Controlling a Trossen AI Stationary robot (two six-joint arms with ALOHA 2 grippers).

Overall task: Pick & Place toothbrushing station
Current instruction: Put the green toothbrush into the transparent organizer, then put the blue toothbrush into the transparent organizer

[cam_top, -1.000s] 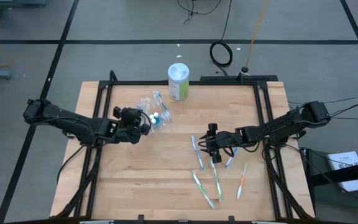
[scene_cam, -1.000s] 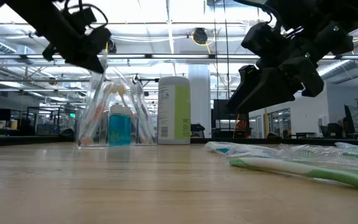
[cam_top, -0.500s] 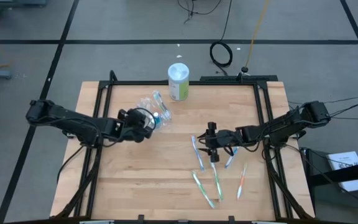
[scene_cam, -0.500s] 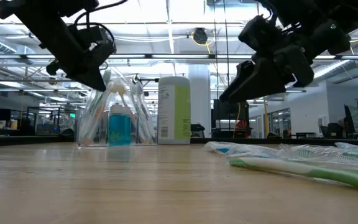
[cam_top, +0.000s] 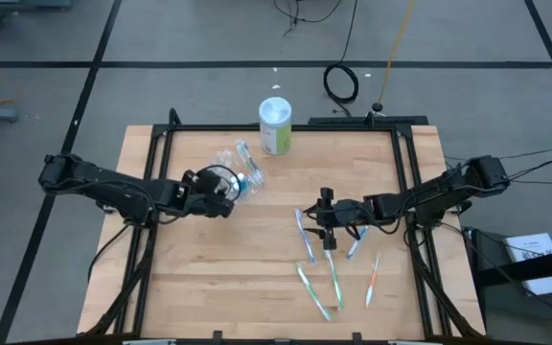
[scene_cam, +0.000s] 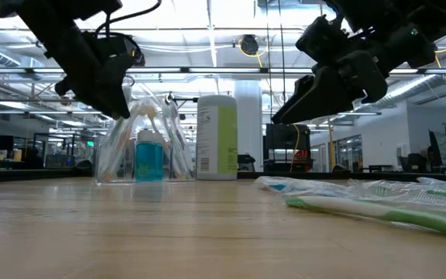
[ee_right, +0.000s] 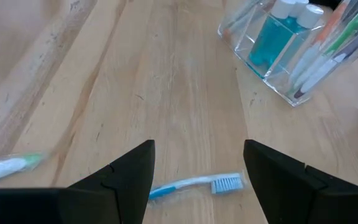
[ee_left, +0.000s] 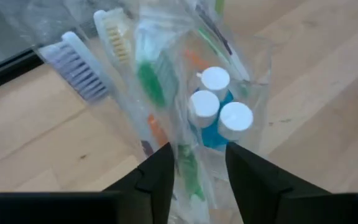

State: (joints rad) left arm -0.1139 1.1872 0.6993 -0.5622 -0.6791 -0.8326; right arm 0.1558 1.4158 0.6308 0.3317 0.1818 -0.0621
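Over the last second the left gripper [cam_top: 226, 186] had lowered over the clear container's near edge, its fingers [ee_left: 160, 171] spread with a wrapped green toothbrush [ee_left: 151, 84] showing in the gap between them. Just beyond the fingertips stood the three blue tubes [ee_left: 219, 113], white caps up, with more toothbrushes bunched alongside them. This looked like the arm settling a brush into the container or lining up on one; which of the two could not be told.

The right gripper [cam_top: 327, 226] had barely shifted. It hovered with its fingers wide apart above a blue toothbrush [ee_right: 194, 185] lying flat just under it, and the other loose toothbrushes [cam_top: 334, 280] were scattered a little nearer the front edge. It seemed poised to drop onto the next brush.

The table [cam_top: 209, 278] was pale wooden planking inside a black frame, with a white-and-green canister [cam_top: 275, 126] standing behind the container. Beyond lay grey floor, a coiled cable [cam_top: 341, 82], and a large, brightly lit hall.
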